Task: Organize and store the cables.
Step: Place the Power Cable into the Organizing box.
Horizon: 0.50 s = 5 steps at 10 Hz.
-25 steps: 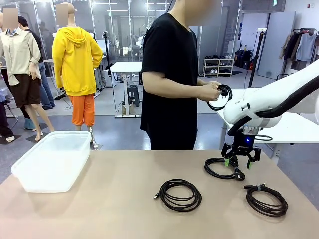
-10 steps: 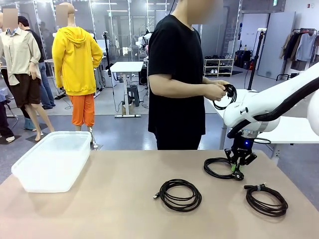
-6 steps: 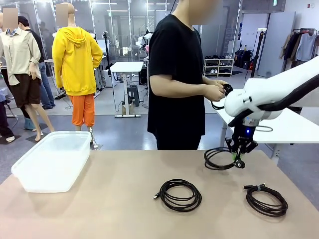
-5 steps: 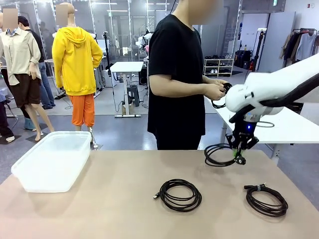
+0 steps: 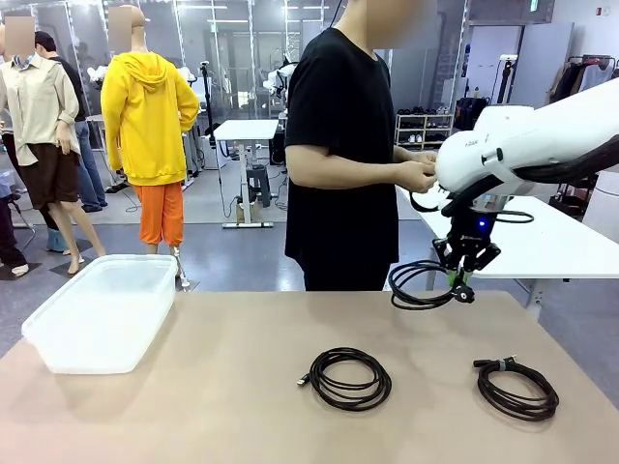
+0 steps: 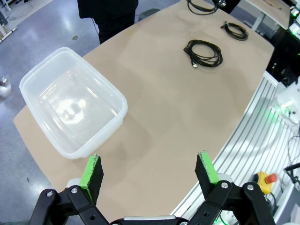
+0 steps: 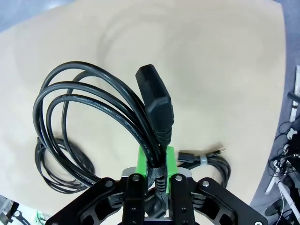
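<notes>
My right gripper (image 5: 463,281) is shut on a black coiled cable (image 5: 419,287) and holds it in the air above the table's far right. In the right wrist view the green pads (image 7: 165,158) pinch the cord bundle (image 7: 89,110) just under its chunky plug (image 7: 155,97). Two more coils lie on the table, one in the middle (image 5: 349,378) and one at the right (image 5: 517,389). The person's hands hold another coil (image 5: 426,201) behind the table. My left gripper (image 6: 149,169) hangs open high above the table's left side, nothing between its fingers.
A clear plastic bin (image 5: 58,348) stands empty at the table's left, also seen from above in the left wrist view (image 6: 119,96). The person in a black shirt (image 5: 338,145) stands at the far edge. A tied coil (image 7: 206,161) lies to the right of the right gripper.
The right gripper closed on the far-right coil, then lifted it off the table, rising and drifting slightly left. The person keeps handling their own cable.
</notes>
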Each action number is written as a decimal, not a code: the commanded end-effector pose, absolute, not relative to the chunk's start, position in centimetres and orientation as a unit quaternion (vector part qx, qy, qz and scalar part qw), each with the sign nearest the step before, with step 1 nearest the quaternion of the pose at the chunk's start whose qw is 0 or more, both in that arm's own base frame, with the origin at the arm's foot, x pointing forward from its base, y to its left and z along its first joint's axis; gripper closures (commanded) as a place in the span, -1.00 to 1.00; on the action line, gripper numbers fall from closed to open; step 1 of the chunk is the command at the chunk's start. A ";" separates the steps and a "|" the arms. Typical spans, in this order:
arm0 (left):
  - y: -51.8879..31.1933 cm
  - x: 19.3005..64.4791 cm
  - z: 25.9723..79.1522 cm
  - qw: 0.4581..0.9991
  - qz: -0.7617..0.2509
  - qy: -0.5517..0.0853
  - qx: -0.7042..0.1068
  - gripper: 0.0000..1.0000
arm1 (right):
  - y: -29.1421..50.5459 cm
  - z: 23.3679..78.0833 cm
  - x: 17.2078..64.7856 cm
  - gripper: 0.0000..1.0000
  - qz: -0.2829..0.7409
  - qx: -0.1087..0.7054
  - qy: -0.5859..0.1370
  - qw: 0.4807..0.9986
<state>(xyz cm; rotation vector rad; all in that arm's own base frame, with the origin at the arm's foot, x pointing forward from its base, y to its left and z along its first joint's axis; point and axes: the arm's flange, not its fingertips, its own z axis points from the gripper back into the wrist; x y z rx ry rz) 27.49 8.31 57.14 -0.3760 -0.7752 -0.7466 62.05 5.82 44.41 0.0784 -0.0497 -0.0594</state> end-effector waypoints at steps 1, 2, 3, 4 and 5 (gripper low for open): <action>8.2 27.5 57.2 0.839 -0.357 -0.368 -0.180 -1.00 | 9.4 45.7 60.6 1.00 -0.019 0.054 -0.043 0.997; 8.2 27.5 57.2 0.839 -0.357 -0.368 -0.180 -1.00 | 11.6 46.3 60.4 1.00 -0.007 0.062 -0.053 0.997; 8.2 27.5 57.2 0.839 -0.357 -0.368 -0.180 -1.00 | 14.2 46.5 60.1 1.00 0.003 0.069 -0.060 0.996; 8.2 27.5 57.2 0.839 -0.357 -0.368 -0.180 -1.00 | 17.5 46.5 59.6 1.00 0.022 0.073 -0.068 0.995; 8.2 27.5 57.2 0.839 -0.357 -0.368 -0.180 -1.00 | 20.6 46.2 59.0 1.00 0.041 0.071 -0.073 0.994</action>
